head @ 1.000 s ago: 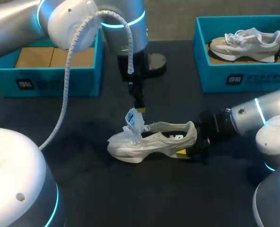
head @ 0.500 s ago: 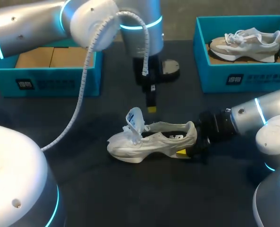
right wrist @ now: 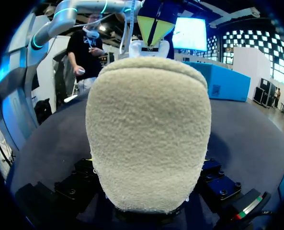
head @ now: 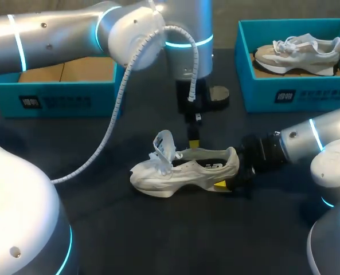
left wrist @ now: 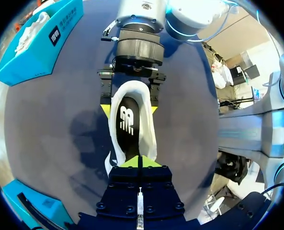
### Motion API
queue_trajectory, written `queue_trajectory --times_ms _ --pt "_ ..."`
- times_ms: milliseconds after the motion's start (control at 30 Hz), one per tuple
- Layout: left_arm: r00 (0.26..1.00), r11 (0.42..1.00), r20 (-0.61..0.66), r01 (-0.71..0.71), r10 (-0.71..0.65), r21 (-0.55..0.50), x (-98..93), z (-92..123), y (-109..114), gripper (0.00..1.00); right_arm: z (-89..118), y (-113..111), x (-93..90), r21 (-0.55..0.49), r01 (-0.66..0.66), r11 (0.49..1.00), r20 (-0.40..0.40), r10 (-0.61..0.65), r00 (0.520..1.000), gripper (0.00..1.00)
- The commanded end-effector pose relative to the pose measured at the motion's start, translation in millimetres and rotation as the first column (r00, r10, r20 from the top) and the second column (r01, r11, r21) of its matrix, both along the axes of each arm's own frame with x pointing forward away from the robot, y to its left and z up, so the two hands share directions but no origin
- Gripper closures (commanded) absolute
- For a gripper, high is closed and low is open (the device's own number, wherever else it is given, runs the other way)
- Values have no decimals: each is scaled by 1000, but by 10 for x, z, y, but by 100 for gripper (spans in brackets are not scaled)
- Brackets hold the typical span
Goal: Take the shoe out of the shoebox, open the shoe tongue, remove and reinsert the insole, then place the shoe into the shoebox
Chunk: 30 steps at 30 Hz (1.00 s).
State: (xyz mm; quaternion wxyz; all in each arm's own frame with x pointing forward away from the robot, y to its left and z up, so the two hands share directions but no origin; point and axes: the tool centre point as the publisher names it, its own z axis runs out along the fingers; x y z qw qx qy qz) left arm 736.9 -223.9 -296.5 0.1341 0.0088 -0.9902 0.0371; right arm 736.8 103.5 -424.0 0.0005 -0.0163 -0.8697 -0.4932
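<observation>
left end effector (left wrist: 139, 162): tips pressed together, nothing held; hangs just above the shoe's opening, centre of the head view
insole (left wrist: 130, 124): black, seated inside the shoe, straight ahead of the left tips in the left wrist view; not lifted yet
shoe (head: 181, 169): upright on its sole on the desk (head: 101, 229), centre of frame; long axis runs left-right in the head view, toe left, heel right
tongue (head: 164, 146): pulled up and forward, so the opening is exposed
right end effector (left wrist: 130, 108): clamped on the heel, one yellow tip on each side; comes in from the right edge and steadies the shoe
key relation: insole lies directly below the left tips, which sit over the forward half of the opening, near the tongue; the left arm is the free one and the nearer, the right is busy holding
step (my read): tongue done, insole removal next
next move needs: left tips spread, drop into the opening, pinch the insole edge; right grip stays put
risk: tips snag the collar or the laces
blue box (head: 61, 86): upper left, no shoe in it, well apart from the shoe
second blue box (head: 299, 94): upper right, holds another shoe (head: 299, 50)
</observation>
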Motion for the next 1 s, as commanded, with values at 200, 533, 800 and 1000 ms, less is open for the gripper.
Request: queue_trajectory --times_ms 200,533,800,1000 --pt "1000 1000 -4 2 -2 6 18 -15 -36 100 -2 -1 -3 -3 1 1000 0 -1 1000 100" --pt "1000 1000 -4 2 -2 6 18 -15 -36 100 -2 -1 -3 -3 1 1000 0 -1 1000 100" --pt "999 1000 -24 27 -27 -9 -47 -96 -100 100 -2 -1 -3 -3 1 1000 0 -1 1000 100" --pt "1000 999 -18 23 -23 -23 -77 -220 -130 100 -2 -1 -3 -3 1 1000 0 -1 1000 100"
